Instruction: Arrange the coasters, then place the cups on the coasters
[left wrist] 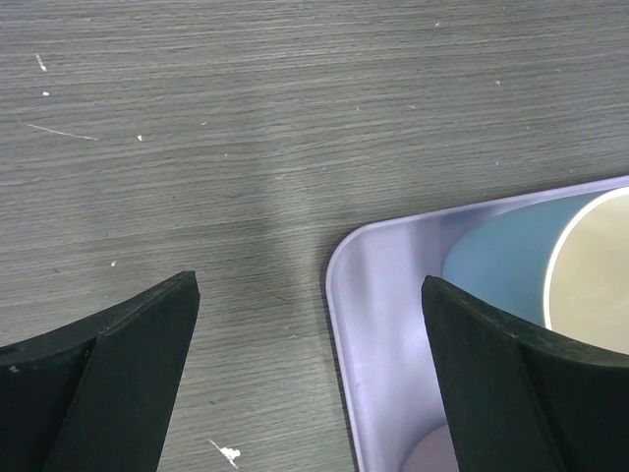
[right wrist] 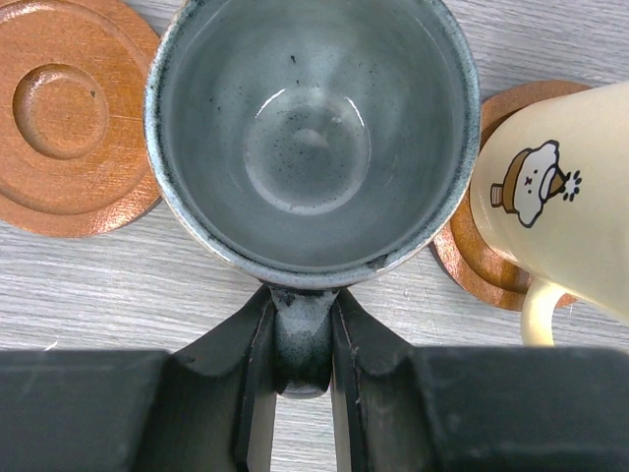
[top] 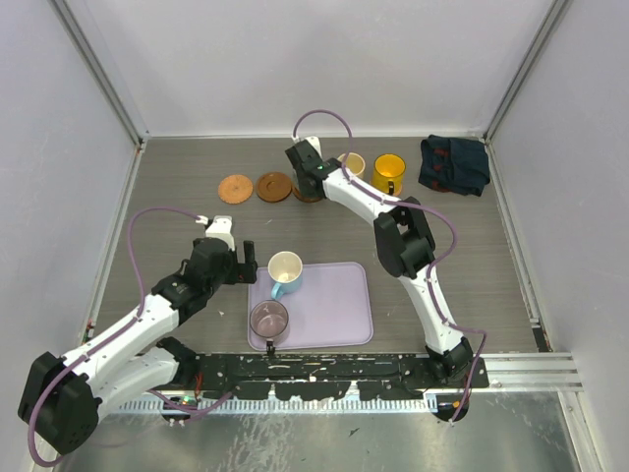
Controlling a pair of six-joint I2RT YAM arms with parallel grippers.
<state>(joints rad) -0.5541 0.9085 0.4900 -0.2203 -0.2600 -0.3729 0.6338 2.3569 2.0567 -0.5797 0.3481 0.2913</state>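
Well, I see a cream cup [right wrist: 555,187] on its coaster [right wrist: 472,256] just to the right and a bare coaster [right wrist: 69,118] to the left. My right hand [right wrist: 303,334] pinches the handle of the grey-green cup [right wrist: 310,128], whose speckled, glossy bowl sits just beyond the fingers. My left hand [left wrist: 310,295] gapes wide and empty by the lavender tray [left wrist: 383,285], which holds the blue cup [left wrist: 491,265].

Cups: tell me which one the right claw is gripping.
The grey-green cup: its handle is pinched in the right claw, unlike the free cream cup beside it.
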